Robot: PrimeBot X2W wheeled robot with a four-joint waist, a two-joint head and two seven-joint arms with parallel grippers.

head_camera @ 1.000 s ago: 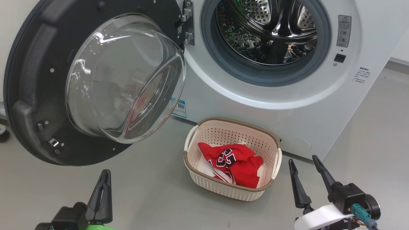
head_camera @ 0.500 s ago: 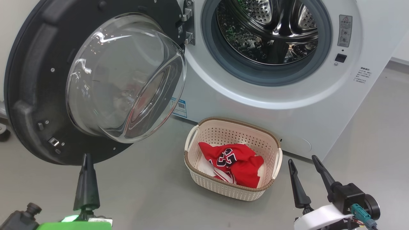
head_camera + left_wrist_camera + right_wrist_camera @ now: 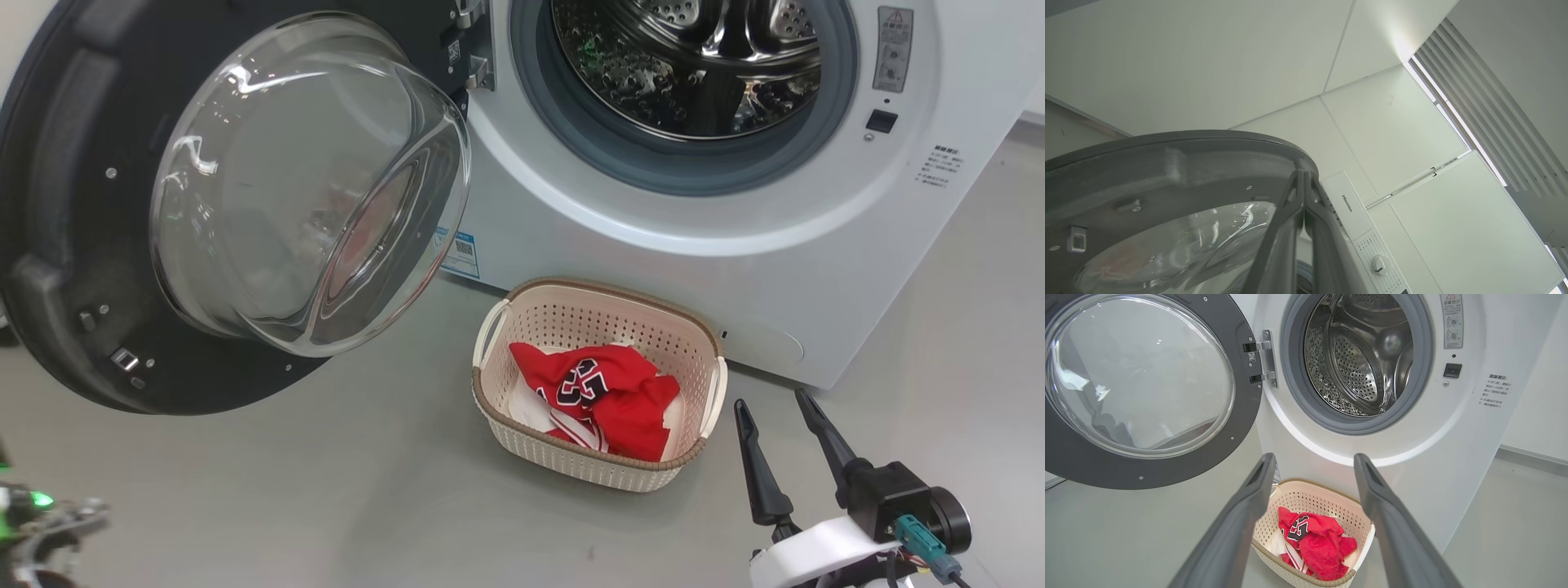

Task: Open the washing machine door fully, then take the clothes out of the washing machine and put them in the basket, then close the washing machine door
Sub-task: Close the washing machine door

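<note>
The washing machine [image 3: 735, 269] stands with its steel drum [image 3: 686, 65] showing no cloth inside. The washing machine door [image 3: 65, 204] hangs swung out to the left, its glass bowl [image 3: 310, 188] bulging toward me. On the floor in front sits the cream basket [image 3: 604, 327], and the red clothes [image 3: 604, 392] lie in it. My right gripper [image 3: 770, 400] is open and holds nothing, just right of the basket. In the right wrist view the right gripper [image 3: 1314, 457] frames the basket [image 3: 1310, 494] and clothes [image 3: 1314, 543]. My left gripper [image 3: 1303, 173] is shut, pointing up under the door's rim [image 3: 1167, 163].
Grey floor [image 3: 326, 506] spreads in front of the machine and to the right of it. A blue label sticker [image 3: 459, 253] sits low on the washer front. The washer's control panel with a dial [image 3: 1380, 265] and pale ceiling panels appear in the left wrist view.
My shut left gripper has risen left and out of the head view's lower corner, leaving a blurred bit of the arm. The head camera has shifted slightly. Right gripper, basket and door have stayed put.
</note>
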